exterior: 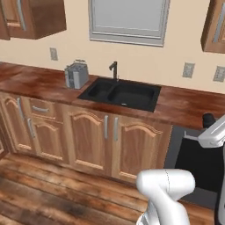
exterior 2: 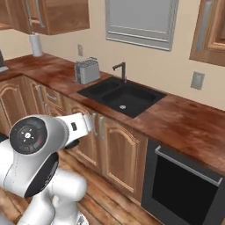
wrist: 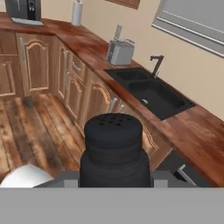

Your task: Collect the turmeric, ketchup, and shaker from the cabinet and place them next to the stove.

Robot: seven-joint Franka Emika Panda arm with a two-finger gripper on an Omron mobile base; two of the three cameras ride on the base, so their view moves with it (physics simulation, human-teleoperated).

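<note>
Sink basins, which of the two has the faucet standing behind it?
Neither alone: the faucet rises behind the divider between the two basins of the black sink.

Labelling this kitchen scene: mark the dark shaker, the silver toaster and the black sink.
dark ridged shaker (wrist: 113, 153), hand view, its side below the perforated top
silver toaster (exterior: 76, 75), left base view, front face
black double sink (exterior 2: 122, 94), right base view, divider between the basins

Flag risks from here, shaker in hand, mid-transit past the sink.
1. The gripper is shut on the shaker low on its body, with the perforated top standing clear above; a sharp swing might tilt or slip it.
2. The sink lies open in the counter ahead; setting down too early could drop the shaker into the basin.
3. The toaster stands near the sink and could be clipped by a wide arm swing.
</note>
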